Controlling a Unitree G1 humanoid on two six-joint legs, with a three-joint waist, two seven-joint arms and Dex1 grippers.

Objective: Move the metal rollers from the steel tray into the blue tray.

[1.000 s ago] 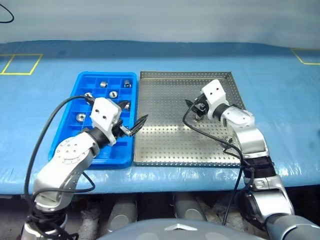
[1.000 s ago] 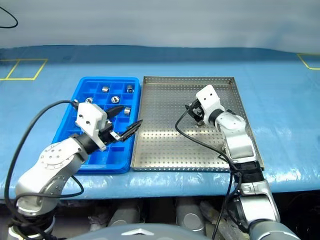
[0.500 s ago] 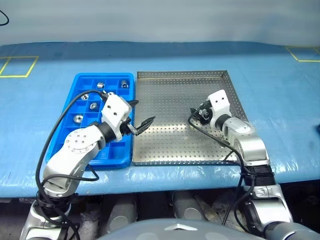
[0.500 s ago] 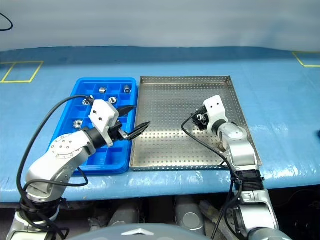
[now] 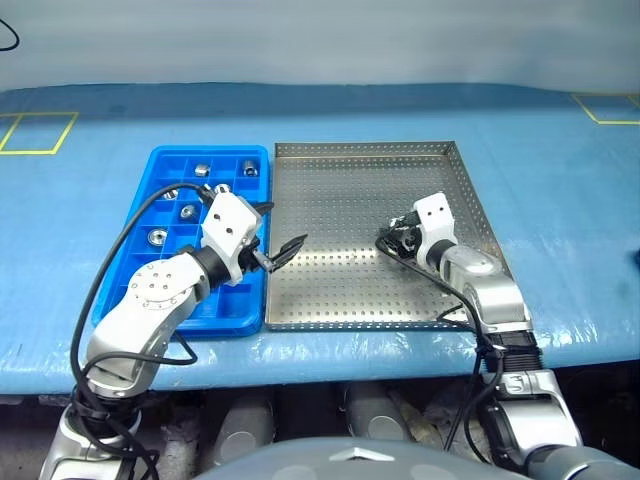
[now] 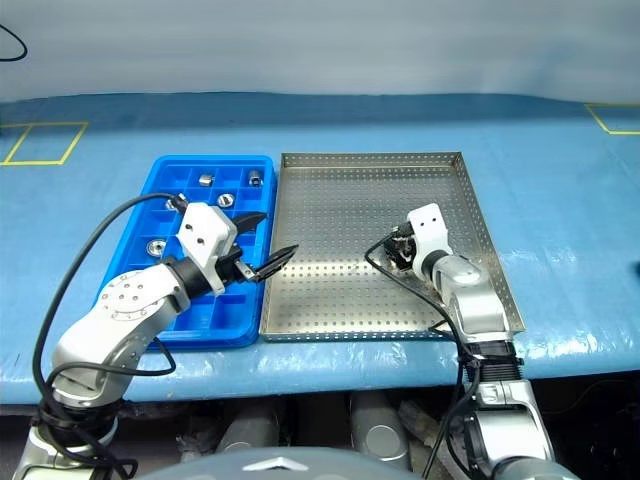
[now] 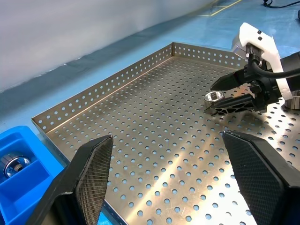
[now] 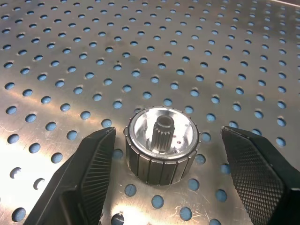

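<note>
The steel tray [image 5: 340,200] lies right of the blue tray [image 5: 215,149], their sides touching. One metal roller [image 8: 161,143] stands upright on the steel tray's perforated floor. My right gripper [image 8: 166,136] is open and straddles this roller, with a gap on each side. The left wrist view shows the same roller [image 7: 214,97] between the right gripper's fingers [image 7: 234,104]. Several other metal rollers [image 5: 201,168] sit in compartments at the far end of the blue tray. My left gripper [image 5: 280,228] hovers open and holds nothing, over the line where the two trays meet.
Both trays rest on a pale blue table cover [image 5: 560,150], near its front edge. Yellow tape squares mark the far left [image 5: 40,130] and far right [image 5: 605,108] of the table. A black cable [image 5: 110,270] loops from my left arm.
My right gripper has sunk to the steel tray's floor and now has the roller between its fingers. The left gripper has stayed put. The camera shifted early on.
</note>
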